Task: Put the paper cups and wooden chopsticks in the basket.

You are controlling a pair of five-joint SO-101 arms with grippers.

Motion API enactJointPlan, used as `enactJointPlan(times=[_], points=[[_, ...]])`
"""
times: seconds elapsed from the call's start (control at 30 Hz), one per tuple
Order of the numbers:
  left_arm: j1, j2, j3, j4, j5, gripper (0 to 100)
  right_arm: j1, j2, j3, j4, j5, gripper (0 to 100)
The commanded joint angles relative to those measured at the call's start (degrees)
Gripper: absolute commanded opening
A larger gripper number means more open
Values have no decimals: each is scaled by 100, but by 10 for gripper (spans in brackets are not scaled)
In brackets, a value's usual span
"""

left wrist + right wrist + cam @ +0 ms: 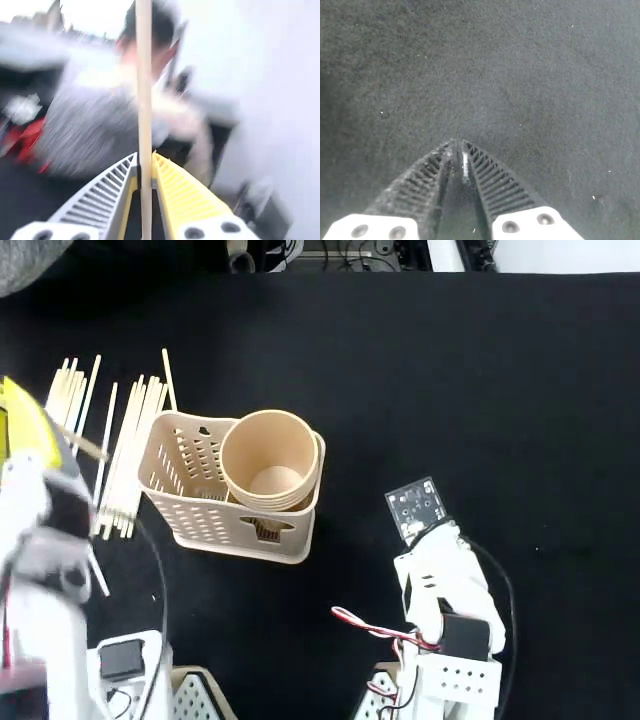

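A beige plastic basket stands left of centre with stacked paper cups inside it. Several wooden chopsticks lie on the black cloth to its left. My left gripper is shut on one wooden chopstick, which runs up between its white and yellow fingers; in the high view the left arm is raised at the left edge, above the chopstick pile. My right gripper is shut and empty, just over bare cloth; the right arm rests at the lower right.
The black cloth covers the table. Cables and equipment line the far edge. A person in grey is blurred in the background of the left wrist view.
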State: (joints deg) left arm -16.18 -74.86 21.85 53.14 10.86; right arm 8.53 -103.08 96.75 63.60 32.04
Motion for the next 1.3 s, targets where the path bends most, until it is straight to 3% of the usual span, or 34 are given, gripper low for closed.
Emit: enactJointPlan(times=[0.0,0.1,0.43,0.83,1.0,1.17,1.27], points=[[549,88,-338,-211,53,27,-53,-365,-22,26,18,11],[804,255,-75,-132,53,28,-53,-374,-22,26,18,11],[1358,316,1648,-976,0,29,-53,-382,-22,26,18,11],[1376,316,3389,-1758,9,29,-53,-382,-22,26,44,11],[1385,308,3451,-1609,18,44,-53,-382,-22,18,53,11],[1385,308,2976,-624,53,204,-62,-382,-22,18,53,11],[1385,290,2615,-185,53,206,-62,-382,-22,18,53,11]])
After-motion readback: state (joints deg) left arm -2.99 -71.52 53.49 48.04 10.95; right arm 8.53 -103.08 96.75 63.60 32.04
